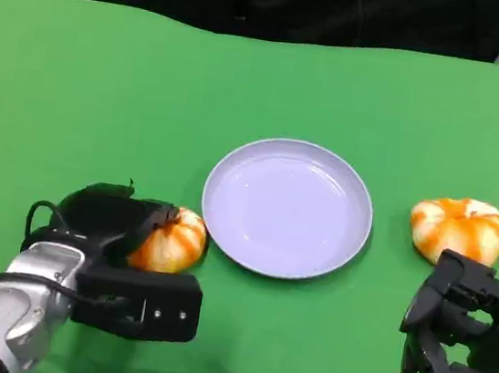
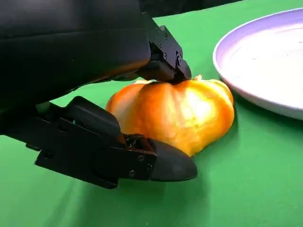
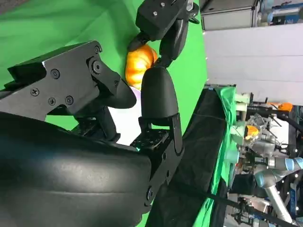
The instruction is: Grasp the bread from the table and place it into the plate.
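Green cloth across the table [image 1: 80, 72], dark backdrop beyond. From the head view: plate [image 1: 288, 207] as landmark; bread [image 1: 172, 240] just left of its rim, cupped by the left hand [image 1: 116, 256]; second bread [image 1: 460, 228] right of the plate, right hand [image 1: 463, 348] near it, fingers closed, holding nothing. From the left wrist: fingers [image 2: 161, 163] open above and below the loaf, touching it. Probably light, soft, glazed; best gripped gently across the widest part. From the right wrist: fingers [image 3: 158, 94] closed.

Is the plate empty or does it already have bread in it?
Empty. The plate shows bare surface; one bread sits beside it between the open left fingers, another lies on the table.
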Controlling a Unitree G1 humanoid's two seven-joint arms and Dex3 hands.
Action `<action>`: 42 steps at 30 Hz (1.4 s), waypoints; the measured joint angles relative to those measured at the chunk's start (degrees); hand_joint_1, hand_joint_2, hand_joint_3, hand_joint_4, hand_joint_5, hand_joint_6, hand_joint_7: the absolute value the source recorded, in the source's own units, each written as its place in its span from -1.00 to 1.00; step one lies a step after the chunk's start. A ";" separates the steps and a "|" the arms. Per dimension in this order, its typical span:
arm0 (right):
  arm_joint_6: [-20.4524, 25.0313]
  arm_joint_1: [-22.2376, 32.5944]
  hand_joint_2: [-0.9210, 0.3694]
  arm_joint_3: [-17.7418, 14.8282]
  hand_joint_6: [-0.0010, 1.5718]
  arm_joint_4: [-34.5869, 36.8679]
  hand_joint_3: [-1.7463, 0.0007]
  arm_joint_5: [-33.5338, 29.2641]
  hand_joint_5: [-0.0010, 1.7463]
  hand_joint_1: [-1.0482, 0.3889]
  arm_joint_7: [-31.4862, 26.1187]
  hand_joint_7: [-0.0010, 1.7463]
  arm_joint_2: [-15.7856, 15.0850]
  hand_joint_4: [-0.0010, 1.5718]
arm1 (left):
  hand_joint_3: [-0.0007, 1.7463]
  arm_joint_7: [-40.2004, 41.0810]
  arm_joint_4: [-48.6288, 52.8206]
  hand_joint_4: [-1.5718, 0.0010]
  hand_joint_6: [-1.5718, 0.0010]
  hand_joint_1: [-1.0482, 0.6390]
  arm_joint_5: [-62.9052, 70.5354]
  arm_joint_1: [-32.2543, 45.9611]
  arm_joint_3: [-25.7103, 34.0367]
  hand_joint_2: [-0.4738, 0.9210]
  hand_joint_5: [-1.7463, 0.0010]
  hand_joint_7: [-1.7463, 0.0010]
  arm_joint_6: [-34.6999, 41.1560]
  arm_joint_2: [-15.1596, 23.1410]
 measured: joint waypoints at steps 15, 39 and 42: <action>-0.50 -0.01 -0.63 -0.25 -0.17 0.03 -0.22 0.82 1.00 0.39 0.45 0.79 -0.03 0.00 | -0.42 -1.89 -0.92 0.66 0.45 -0.68 -0.19 -0.08 -1.08 1.00 0.97 0.99 2.44 0.01; -0.21 -0.08 -0.60 -0.50 -0.17 -0.19 -0.26 1.41 1.00 0.40 0.70 0.80 -0.24 0.00 | -0.55 1.88 1.14 0.00 0.08 -0.18 -3.48 -1.20 -1.83 1.00 0.99 0.99 1.30 -0.61; -0.22 -0.07 -0.58 -0.52 -0.17 -0.20 -0.26 1.48 1.00 0.40 0.70 0.80 -0.24 0.00 | -0.70 1.68 1.13 -0.04 0.08 -0.13 -4.57 -1.21 -1.54 1.00 0.98 0.99 2.16 -1.26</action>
